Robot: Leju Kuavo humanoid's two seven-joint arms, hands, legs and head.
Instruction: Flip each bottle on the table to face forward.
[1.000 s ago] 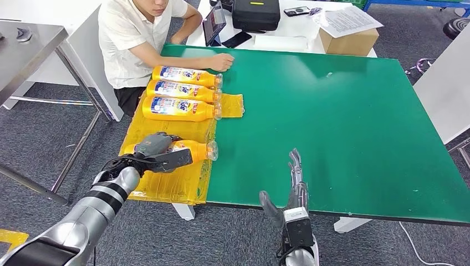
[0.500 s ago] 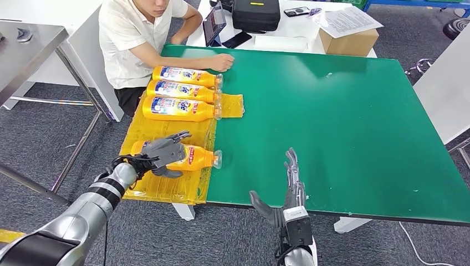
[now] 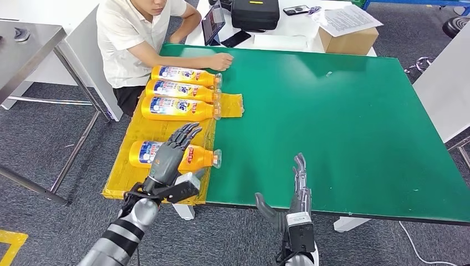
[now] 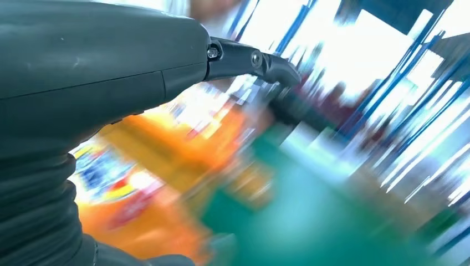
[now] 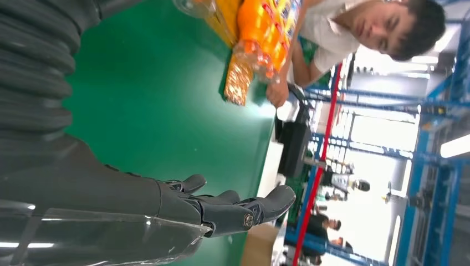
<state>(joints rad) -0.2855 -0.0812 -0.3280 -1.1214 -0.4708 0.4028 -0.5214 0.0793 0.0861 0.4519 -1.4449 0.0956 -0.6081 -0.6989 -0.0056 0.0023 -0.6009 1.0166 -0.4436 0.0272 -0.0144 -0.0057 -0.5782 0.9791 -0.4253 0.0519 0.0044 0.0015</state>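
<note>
Three orange bottles (image 3: 178, 108) lie side by side on the yellow mat (image 3: 133, 185) at the table's left, labels up, caps toward the green surface. A fourth orange bottle (image 3: 143, 153) lies nearer me on the mat, its blue and white label showing. My left hand (image 3: 173, 157) is raised over the middle of this bottle with its fingers spread and nothing in it. The left wrist view is blurred, with the left hand (image 4: 111, 66) over an orange smear. My right hand (image 3: 299, 185) (image 5: 183, 208) stands open at the table's front edge, fingers straight, holding nothing.
A person sits at the table's far left corner, one hand (image 3: 221, 61) resting on the green table (image 3: 332, 122) near the bottles. A cardboard box (image 3: 348, 40), a black case (image 3: 255, 14) and a tablet stand on the white table behind.
My left hand let go of the near bottle and drew back toward me, fingers spreading. The bottle now lies with its label up. My right hand shifted slightly.
</note>
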